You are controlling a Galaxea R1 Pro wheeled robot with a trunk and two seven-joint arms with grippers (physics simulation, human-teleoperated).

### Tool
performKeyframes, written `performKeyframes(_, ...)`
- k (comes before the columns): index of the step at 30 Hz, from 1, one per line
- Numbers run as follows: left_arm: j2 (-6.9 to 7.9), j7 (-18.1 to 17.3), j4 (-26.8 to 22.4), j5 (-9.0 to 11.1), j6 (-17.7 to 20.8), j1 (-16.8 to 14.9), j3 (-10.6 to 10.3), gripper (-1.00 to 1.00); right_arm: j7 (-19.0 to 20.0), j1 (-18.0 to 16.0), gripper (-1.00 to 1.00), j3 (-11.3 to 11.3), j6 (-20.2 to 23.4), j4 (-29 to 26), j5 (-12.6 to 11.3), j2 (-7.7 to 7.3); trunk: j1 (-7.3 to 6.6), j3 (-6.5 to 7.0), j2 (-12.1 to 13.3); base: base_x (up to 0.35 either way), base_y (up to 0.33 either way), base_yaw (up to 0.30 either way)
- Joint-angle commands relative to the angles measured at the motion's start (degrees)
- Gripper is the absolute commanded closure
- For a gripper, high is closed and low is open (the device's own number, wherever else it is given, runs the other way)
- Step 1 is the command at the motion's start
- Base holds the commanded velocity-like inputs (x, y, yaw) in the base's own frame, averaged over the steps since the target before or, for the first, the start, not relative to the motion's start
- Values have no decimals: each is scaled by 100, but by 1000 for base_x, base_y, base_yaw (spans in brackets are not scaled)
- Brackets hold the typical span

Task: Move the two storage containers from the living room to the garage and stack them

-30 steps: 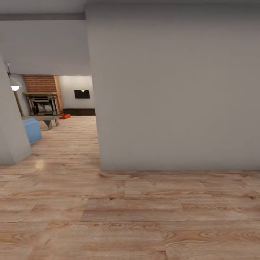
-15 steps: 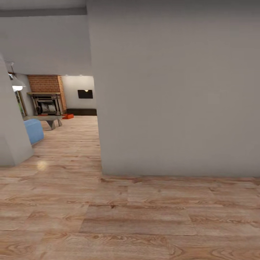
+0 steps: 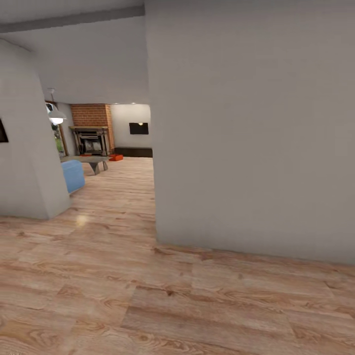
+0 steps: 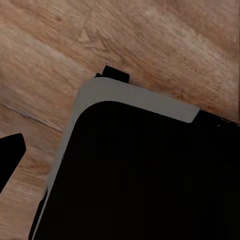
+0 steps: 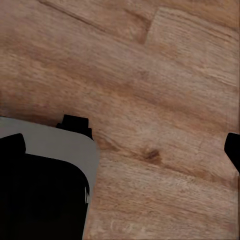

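Right pincer (image 5: 122, 145) wide open above wood flooring (image 5: 165, 75)

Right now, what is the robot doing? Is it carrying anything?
It isn't handling anything that shows here. It stands on wood-plank flooring beside a big grey wall, looking down a passage into the living room with the brick chimney and fireplace. One red-orange storage container sits far off on the floor there, near a low table and a blue seat. Both wrist views look down at floor planks.
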Motion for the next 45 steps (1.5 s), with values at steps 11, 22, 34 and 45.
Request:
performKeyframes(11,0,4,-13,15,28,0,16,-100,-23,-7,-100,24,-35,12,43,5,3,-6,-3,324,0,271)
performKeyframes(22,0,4,-13,15,28,0,18,-100,-25,-7,-100,20,-35,14,43,10,3,-6,-3,324,0,274)
performKeyframes(34,0,4,-13,15,37,0,18,-100,-28,-7,-100,22,-41,13,43,10,3,-6,-3,324,0,274)
performKeyframes(45,0,4,-13,15,37,0,18,-100,-30,-7,-100,21,-49,13,43,10,3,-6,-3,324,0,274)
